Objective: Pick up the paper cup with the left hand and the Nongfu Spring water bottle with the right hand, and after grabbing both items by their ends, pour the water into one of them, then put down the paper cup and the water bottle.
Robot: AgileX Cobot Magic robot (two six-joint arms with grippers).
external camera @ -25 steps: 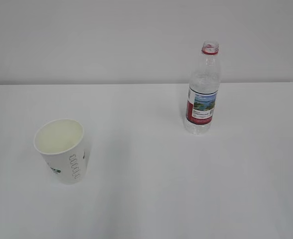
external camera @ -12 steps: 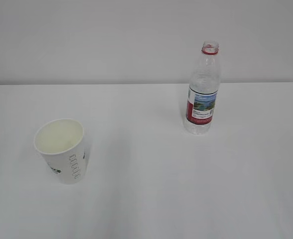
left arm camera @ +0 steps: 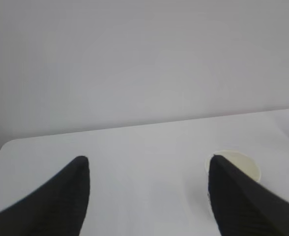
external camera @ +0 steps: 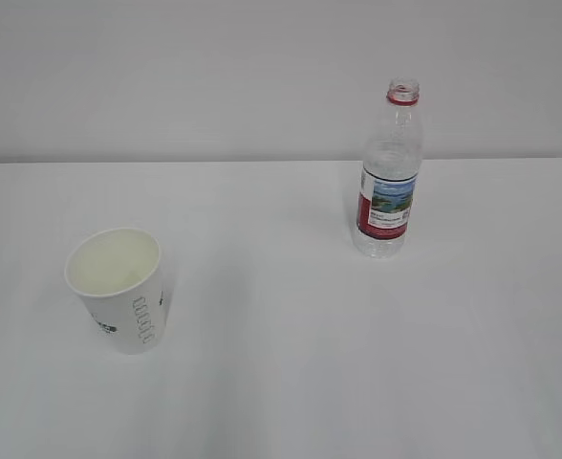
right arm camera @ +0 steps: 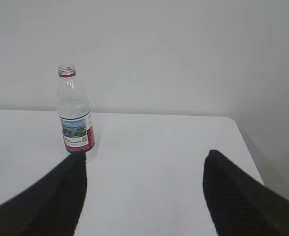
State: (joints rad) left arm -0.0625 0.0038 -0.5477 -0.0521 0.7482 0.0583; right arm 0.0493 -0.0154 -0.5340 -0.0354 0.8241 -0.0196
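1. White tabletop [external camera: 291, 363] w/ plain pale wall behind; both task items stand upright on it, well apart.
2. Small white tapered paper cup [external camera: 118, 290] w/ rolled rim, cream inside, grey-green lettering + dark mark on side: front-left of table in ext view. Can't tell if any liquid inside.
3. Tall clear ribbed plastic Nongfu Spring water bottle [external camera: 388, 172], red neck ring, no cap, red/white label w/ landscape pic: back-right, near the table's far edge.
4. Left hand [left arm camera: 147, 194]: two black fingers spread wide, nothing btwn them, holding nothing. Cup sits beyond, partly hidden behind the rt finger in left wrist view.
5. Right hand [right arm camera: 144, 191]: black fingers also wide apart, empty. Bottle stands beyond the left finger tip in rt wrist view, not touched.
6. Neither arm visible in ext view.
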